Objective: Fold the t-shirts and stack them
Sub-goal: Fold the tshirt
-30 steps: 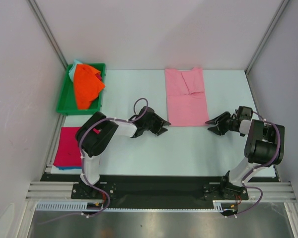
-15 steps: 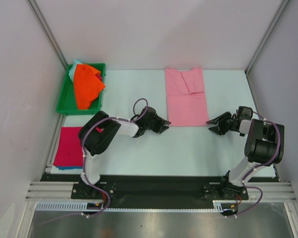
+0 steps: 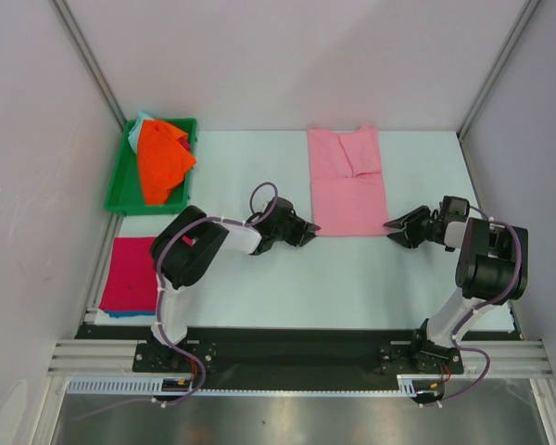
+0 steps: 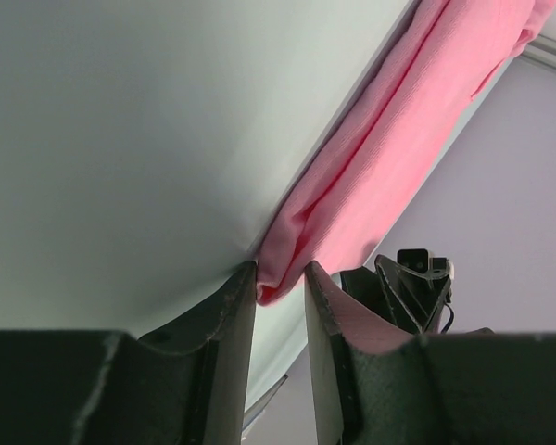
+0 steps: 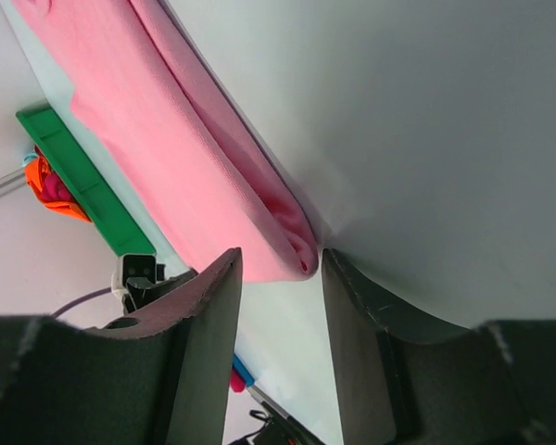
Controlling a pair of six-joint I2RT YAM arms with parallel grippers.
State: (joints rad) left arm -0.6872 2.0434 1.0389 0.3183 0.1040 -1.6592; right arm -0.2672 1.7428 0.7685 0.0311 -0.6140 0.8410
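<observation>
Left wrist view: the left gripper [image 4: 276, 278] fingers stand narrowly apart, straddling one lower corner of the light pink t-shirt [image 4: 389, 158] without clamping it. The right gripper [image 5: 283, 264] is parted wider around the other lower corner. From above, the shirt lies flat on the table [image 3: 259, 278], upper centre of frame.

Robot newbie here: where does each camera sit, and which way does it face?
Top: fixed above and behind, looking down on the table; left arm and right arm show whole.
Left wrist: on the left arm, looking past the left pincer at a corner of the pink shirt.
Right wrist: on the right arm, looking past the right pincer at the shirt's other near corner.
Shared: both wrist views catch the shirt and the opposite pincer.
</observation>
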